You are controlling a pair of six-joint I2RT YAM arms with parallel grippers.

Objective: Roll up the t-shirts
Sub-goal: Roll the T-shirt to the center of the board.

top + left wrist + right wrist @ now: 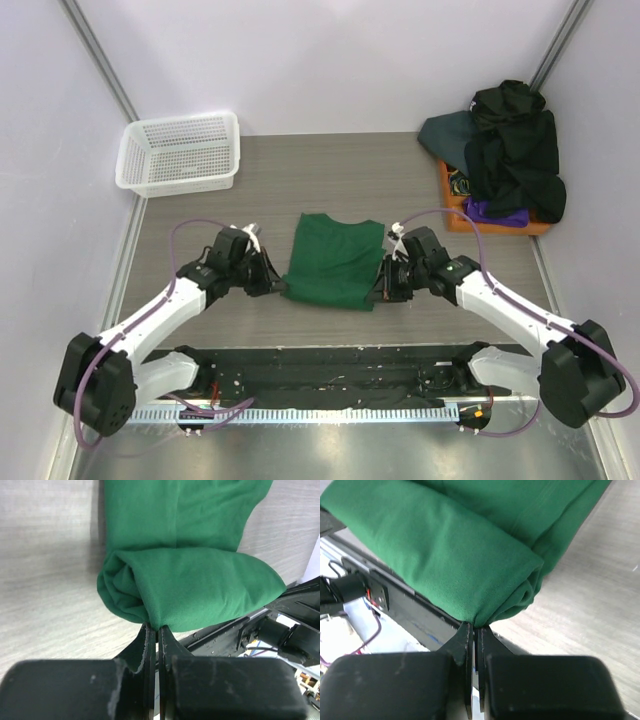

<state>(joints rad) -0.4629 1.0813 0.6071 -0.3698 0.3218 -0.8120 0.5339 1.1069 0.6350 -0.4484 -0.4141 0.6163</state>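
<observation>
Green t-shirt [335, 260]: table [200, 215] centre, its near edge lifted and folded over in a loose flap.
Left gripper [156, 630]: jaws pressed together, pinching fabric at the flap's left end.
Right gripper [474, 631]: likewise, at the right end.
Table surface shows on both sides of the shirt and beyond it.
Other t-shirts [515, 150]: heaped on orange tray [452, 212], far right corner.
White basket [180, 152]: far left corner.
Arms: reaching forward, wrists turned inward.
</observation>
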